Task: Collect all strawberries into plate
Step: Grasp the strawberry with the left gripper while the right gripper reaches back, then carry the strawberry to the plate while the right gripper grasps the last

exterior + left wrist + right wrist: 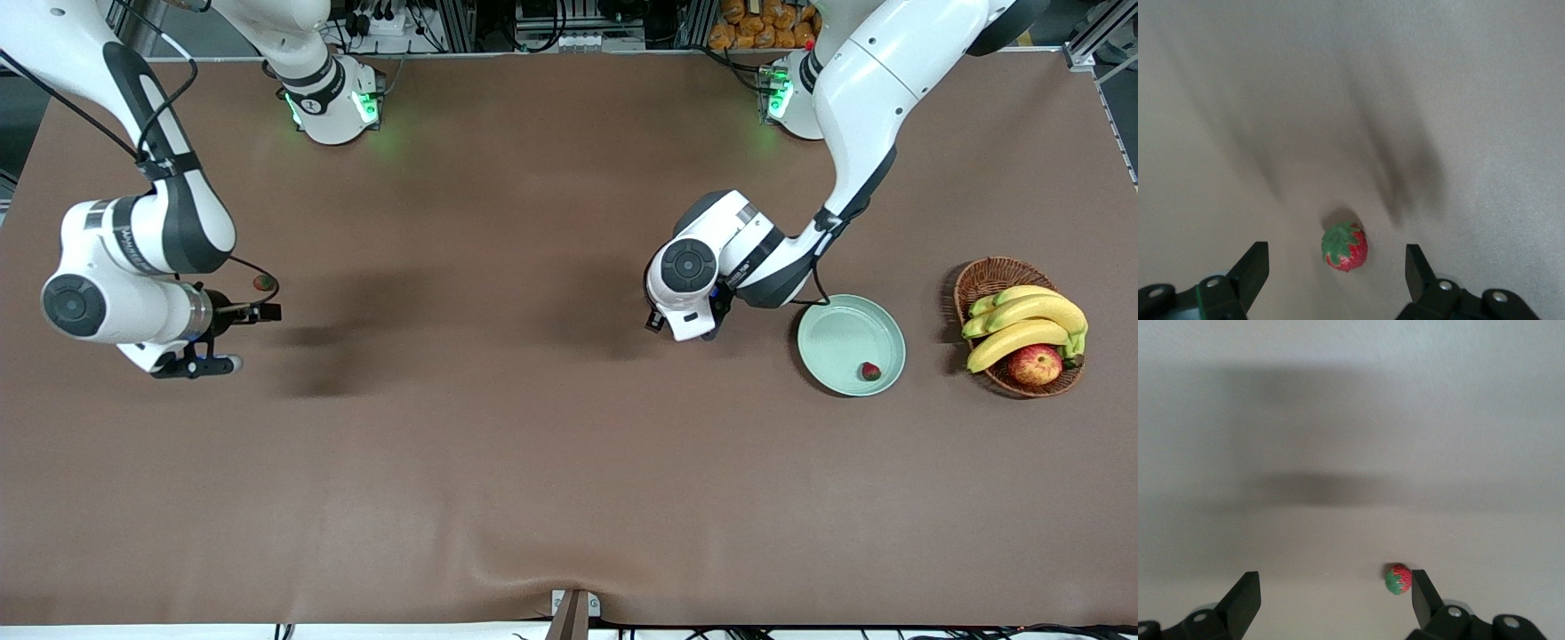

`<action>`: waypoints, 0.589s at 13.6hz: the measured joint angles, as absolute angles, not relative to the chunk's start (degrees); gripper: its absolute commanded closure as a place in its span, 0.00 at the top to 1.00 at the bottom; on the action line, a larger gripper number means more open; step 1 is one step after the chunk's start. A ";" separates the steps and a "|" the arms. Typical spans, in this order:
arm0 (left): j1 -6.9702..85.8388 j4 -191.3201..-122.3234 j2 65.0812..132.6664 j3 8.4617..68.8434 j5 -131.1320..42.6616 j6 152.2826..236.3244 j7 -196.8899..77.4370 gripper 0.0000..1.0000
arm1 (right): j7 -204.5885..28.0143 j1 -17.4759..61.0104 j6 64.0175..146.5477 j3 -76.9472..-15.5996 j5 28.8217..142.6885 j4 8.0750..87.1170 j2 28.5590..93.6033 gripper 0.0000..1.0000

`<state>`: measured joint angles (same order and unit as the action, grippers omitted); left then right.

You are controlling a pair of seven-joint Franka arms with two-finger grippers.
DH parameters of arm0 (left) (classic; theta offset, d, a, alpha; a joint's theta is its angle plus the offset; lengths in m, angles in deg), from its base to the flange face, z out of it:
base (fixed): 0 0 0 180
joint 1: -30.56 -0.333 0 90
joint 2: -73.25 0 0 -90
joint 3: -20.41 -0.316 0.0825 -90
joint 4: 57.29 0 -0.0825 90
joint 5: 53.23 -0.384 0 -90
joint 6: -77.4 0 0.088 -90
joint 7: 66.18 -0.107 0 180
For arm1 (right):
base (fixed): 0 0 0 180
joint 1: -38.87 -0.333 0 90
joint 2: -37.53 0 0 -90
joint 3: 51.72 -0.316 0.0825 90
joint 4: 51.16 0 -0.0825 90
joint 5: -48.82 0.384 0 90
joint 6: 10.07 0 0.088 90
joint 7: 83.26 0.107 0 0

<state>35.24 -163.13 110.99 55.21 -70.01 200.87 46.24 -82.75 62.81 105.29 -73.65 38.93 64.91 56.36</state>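
Observation:
One strawberry (870, 371) lies in the pale green plate (836, 336), near the rim closest to the front camera. My left gripper (692, 327) hangs low over the table beside the plate, toward the right arm's end. It is open, with a second strawberry (1345, 247) on the mat between its fingers (1253, 270), untouched. That berry is hidden under the hand in the front view. My right gripper (222, 342) is open over the right arm's end of the table. A third strawberry (263, 283) (1398, 578) lies just beside one finger (1423, 593).
A brown wicker basket (987, 277) with bananas (1022, 324) and a red-yellow apple (1035, 364) stands beside the plate at the left arm's end. The brown mat (533, 462) covers the table.

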 measured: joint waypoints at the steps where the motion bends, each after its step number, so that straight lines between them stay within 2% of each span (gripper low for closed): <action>1: 35.24 -163.65 111.00 55.22 -70.65 201.75 47.14 0.90 | -82.97 63.83 108.23 -73.65 38.53 67.95 55.85 1.00; 3: 35.27 -164.35 111.00 55.23 -72.44 202.74 49.45 0.89 | -84.69 66.07 113.17 -73.64 38.41 73.38 55.10 1.00; 5: 35.27 -164.95 111.02 55.22 -73.39 203.36 50.60 0.80 | -87.37 68.38 115.42 -73.62 38.35 76.35 54.66 0.97; 8: 35.27 -165.51 111.02 55.22 -73.47 204.52 50.87 0.78 | -91.25 72.65 115.67 -73.59 38.35 77.71 54.39 0.81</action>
